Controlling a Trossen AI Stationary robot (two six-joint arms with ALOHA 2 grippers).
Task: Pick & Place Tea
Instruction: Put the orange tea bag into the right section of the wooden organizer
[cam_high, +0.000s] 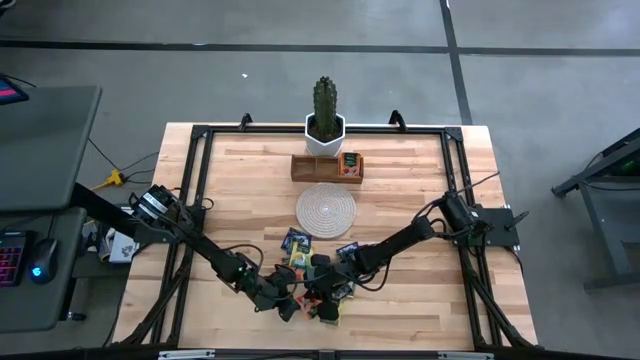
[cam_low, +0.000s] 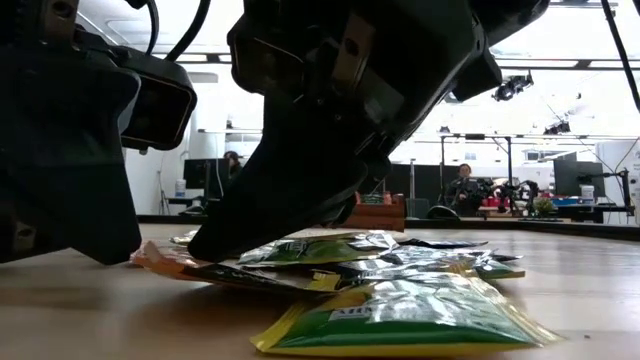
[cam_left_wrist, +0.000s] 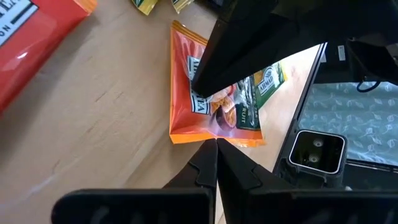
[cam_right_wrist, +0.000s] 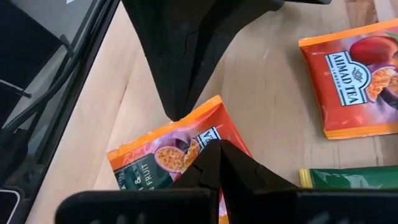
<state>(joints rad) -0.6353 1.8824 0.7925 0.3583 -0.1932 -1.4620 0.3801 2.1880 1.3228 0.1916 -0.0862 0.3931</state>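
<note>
Several tea sachets (cam_high: 315, 285) lie in a loose pile near the table's near edge. Both grippers meet over one orange sachet (cam_left_wrist: 186, 93) (cam_right_wrist: 161, 152) that lies flat on the wood, partly over a green one (cam_left_wrist: 264, 84). My left gripper (cam_left_wrist: 216, 144) (cam_right_wrist: 177, 115) comes in from the left, shut, its tips at one edge of the orange sachet. My right gripper (cam_right_wrist: 219, 144) (cam_left_wrist: 194, 90) comes in from the right, shut, its tips over the sachet's face. In the low view the dark fingers (cam_low: 215, 240) reach down onto the pile. My left gripper has its shut fingertips at the orange sachet's edge (cam_left_wrist: 214, 135), slanting down from the table's left side; nothing lies between the fingers. The sachet stays flat on the table. My right gripper rests its shut fingertips on the orange sachet's face (cam_right_wrist: 205, 134), towards the opposite edge, slanting down from the right. The sachet is under the tips, not between the fingers.
Around the pile lie a red sachet (cam_left_wrist: 31, 37), a second orange one (cam_right_wrist: 354, 87) and green ones (cam_right_wrist: 348, 177) (cam_low: 400, 315). Farther back stand the round woven mat (cam_high: 325, 208), the wooden tray (cam_high: 310, 167) and a potted cactus (cam_high: 324, 115). A dark frame rims the table (cam_high: 190, 200).
</note>
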